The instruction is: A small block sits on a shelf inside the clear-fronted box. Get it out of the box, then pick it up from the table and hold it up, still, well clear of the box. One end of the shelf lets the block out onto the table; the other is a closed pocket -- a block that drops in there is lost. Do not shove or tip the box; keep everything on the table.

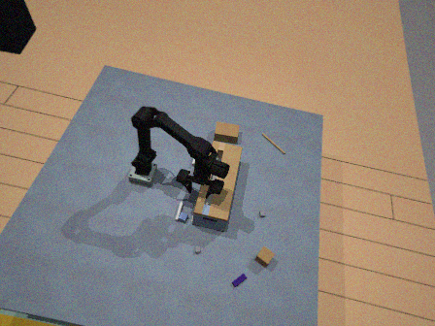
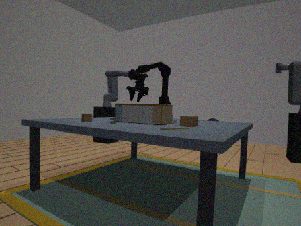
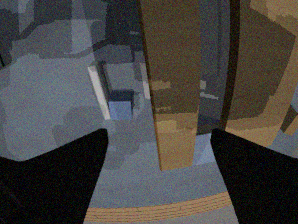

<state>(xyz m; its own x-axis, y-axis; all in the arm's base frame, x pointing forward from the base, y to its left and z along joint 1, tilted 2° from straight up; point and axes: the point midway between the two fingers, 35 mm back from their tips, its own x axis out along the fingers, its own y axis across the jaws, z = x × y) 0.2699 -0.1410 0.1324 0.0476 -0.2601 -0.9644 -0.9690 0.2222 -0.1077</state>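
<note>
Block looks out, gripper still to align.
In wrist view: blue block [image 1: 183, 217] [image 3: 120, 110], probably ours, on the table by the white strip [image 1: 179, 211] [image 3: 99, 92]; our gripper [image 1: 199, 192] [image 2: 134, 101] [image 3: 160, 136], fingers apart, empty, at the bottom on both sides; box [image 1: 224, 204] [image 2: 138, 114] [image 3: 175, 65].

One box [image 1: 235, 170] [image 2: 138, 114] [image 3: 175, 65], two brown blocks [image 1: 226, 132] [image 1: 264, 256] [image 2: 189, 121] [image 2: 87, 118], one rod [image 1: 274, 144] [image 2: 175, 128], one purple piece [image 1: 239, 280], perhaps two grey bits [image 1: 262, 213] [image 1: 197, 250] [image 2: 112, 122].

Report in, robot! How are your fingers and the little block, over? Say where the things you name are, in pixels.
Fingers [image 1: 215, 186] [image 2: 132, 93] open, empty, above box [image 1: 217, 209] [image 2: 134, 114] [image 3: 175, 60]. Blue block [image 1: 183, 217] [image 3: 121, 109] outside, on table [image 1: 121, 277] [image 2: 101, 129] [image 3: 40, 110]. White strip [image 1: 179, 211] [image 3: 99, 93] close beside it.
</note>
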